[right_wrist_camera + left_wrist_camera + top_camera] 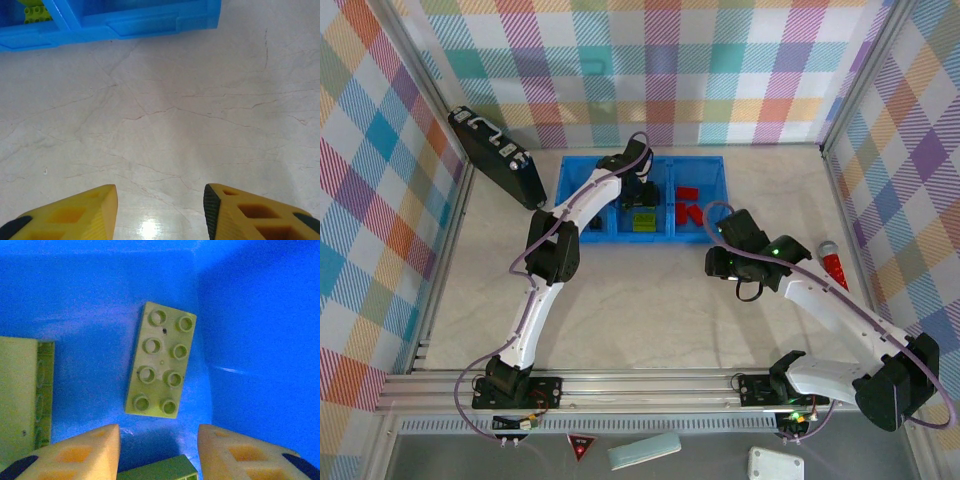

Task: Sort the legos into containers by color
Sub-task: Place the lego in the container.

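Flanking blue tray (695,160), black case (495,155) at left, red cylinder (835,265) at right

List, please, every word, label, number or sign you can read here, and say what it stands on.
No text reads clearly.
Black case: white markings, too small to read.
Red triangular sticker, bottom edge of the top view: symbol too blurred to read.
Green lego: no legible lettering on its studs.
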`<state>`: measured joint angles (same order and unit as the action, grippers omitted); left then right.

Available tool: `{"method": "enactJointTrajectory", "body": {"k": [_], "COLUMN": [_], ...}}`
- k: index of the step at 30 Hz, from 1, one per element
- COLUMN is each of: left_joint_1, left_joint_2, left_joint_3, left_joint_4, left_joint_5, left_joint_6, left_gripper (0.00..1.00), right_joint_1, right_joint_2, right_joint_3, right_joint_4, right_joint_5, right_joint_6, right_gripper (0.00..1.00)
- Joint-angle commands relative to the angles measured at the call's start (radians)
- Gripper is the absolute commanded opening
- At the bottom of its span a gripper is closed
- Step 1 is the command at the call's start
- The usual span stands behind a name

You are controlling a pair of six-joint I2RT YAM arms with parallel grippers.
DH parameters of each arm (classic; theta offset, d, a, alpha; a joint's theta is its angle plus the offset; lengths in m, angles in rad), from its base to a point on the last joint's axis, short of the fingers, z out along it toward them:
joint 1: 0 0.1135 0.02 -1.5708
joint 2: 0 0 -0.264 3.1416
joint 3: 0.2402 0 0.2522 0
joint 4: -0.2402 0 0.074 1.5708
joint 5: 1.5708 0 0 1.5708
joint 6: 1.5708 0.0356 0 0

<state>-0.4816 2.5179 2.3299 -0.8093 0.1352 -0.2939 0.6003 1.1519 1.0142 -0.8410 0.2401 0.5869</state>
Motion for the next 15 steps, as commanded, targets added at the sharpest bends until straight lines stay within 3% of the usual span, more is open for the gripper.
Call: {"method": "enactJointTrajectory", "body": {"k": [1, 6, 12, 15], "left_joint_1": [0.003, 0.002, -0.005, -0.005], "left_joint_2": [-0.039, -0.109, -0.212, -0.302], "left_joint_3": [0.05, 0.05, 0.027, -0.065], "left_joint_4": [-0.014, -0.042, -0.112, -0.098], "left_joint_5": [0.035, 0.045, -0.007, -0.05], "left_joint_6": [0.01, 0.013, 0.049, 0.071], "left_gripper": [0.47, 0.47, 0.5, 0.51], "right_joint_1": [-0.01, -0.038, -0.121, -0.164], "right_joint_2": [-0.015, -0.011, 0.039, 0.066], "right_joint_3": [0.007, 0.007, 0.008, 0.008], "right_joint_4": [-0.036, -0.019, 0.013, 0.04], "right_joint_5": [0.047, 0.076, 0.074, 0.079], "right_joint_6": [-0.012, -0.059, -0.13, -0.157], "right_gripper": [0.52, 0.55, 0.71, 0.81]}}
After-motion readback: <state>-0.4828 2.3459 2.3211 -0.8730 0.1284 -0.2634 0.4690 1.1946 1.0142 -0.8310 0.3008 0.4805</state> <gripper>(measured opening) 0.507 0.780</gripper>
